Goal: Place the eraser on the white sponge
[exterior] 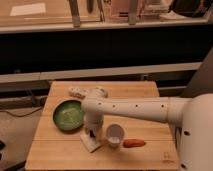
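Gripper [90, 133] low over white sponge [92, 145], fingers closed, hemmed between green plate [67, 116] and white cup [114, 135]. Front-left tabletop [55, 153] lies open.

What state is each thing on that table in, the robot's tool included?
Tool: shut, pointing down over the white sponge; any load is hidden.
White sponge: lying flat near the table's front edge.
White cup: upright, mouth up.
Green plate: flat, right way up.
Orange item: lying on its side beside the cup.
Whitish packet: lying flat at the table's back.
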Motion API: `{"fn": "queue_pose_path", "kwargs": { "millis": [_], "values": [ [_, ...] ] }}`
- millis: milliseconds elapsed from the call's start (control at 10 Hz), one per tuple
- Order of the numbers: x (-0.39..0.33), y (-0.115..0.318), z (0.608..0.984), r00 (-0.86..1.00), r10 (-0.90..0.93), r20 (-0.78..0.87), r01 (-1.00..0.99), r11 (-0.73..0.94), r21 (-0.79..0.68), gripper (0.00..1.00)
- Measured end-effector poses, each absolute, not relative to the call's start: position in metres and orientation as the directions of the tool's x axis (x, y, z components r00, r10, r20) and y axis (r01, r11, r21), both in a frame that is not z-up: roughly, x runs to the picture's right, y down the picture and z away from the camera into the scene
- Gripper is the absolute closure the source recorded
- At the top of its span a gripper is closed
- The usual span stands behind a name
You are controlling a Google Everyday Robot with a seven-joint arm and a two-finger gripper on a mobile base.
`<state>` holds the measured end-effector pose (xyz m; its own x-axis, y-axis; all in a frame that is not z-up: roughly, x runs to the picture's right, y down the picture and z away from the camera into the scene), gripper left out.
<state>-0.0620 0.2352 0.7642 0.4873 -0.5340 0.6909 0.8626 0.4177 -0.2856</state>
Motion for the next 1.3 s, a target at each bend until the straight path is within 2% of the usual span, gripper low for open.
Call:
{"fn": "queue_pose_path", "kwargs": {
  "millis": [600,900,1300],
  "values": [
    [-0.0605,0.2371,0.7652,0.474,-0.54,0.696,0.87,0.406,-0.278,1.0],
    [-0.0589,0.238,0.7649,0.468,-0.542,0.698,0.874,0.4,-0.276,0.94],
    [-0.0571,0.24,0.7655,0.459,-0.546,0.701,0.88,0.39,-0.271,0.94]
  ]
}}
